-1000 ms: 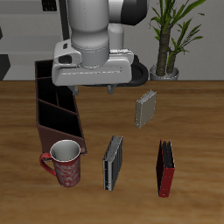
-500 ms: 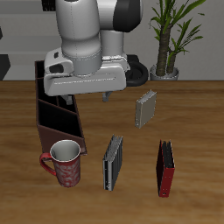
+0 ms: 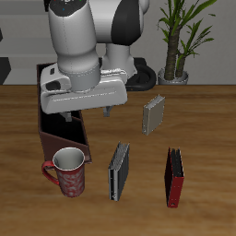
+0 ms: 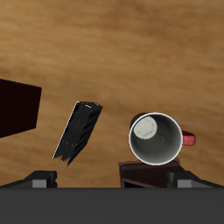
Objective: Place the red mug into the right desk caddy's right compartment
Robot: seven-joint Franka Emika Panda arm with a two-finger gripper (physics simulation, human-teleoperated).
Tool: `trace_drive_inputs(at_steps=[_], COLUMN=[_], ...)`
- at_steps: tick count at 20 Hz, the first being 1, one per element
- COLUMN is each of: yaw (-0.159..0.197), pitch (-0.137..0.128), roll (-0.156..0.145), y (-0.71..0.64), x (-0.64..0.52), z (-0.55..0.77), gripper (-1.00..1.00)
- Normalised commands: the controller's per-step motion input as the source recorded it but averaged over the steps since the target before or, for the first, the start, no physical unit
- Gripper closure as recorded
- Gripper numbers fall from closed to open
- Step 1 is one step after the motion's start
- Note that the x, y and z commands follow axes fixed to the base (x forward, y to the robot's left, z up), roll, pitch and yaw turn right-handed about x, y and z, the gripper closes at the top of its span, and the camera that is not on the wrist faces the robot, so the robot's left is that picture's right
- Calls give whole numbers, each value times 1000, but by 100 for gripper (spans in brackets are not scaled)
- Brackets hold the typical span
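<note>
Claw (image 3: 88, 112) hangs wide and empty above the right desk caddy (image 3: 57, 123), red mug (image 3: 70, 171) near the front edge.

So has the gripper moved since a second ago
Yes. The gripper has shifted sideways from above the table beside the grey box to over the right desk caddy, nearer the red mug.

red mug (image 3: 70, 172): upright, red with pale speckles, grey-silver inside, loop handle; near table's front edge, just in front of the caddy.
right desk caddy (image 3: 57, 124): long, dark maroon, divided; runs toward the table's back, partly hidden.
</note>
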Motion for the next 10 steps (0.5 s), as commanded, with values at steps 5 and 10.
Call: trace_drive_inputs(at_steps=[5, 10], yaw=[0, 26], pitch=[-12, -18], roll=[-7, -13], y=[-116, -107], x=[-8, -30], z=[-184, -184], gripper=[-100, -100])
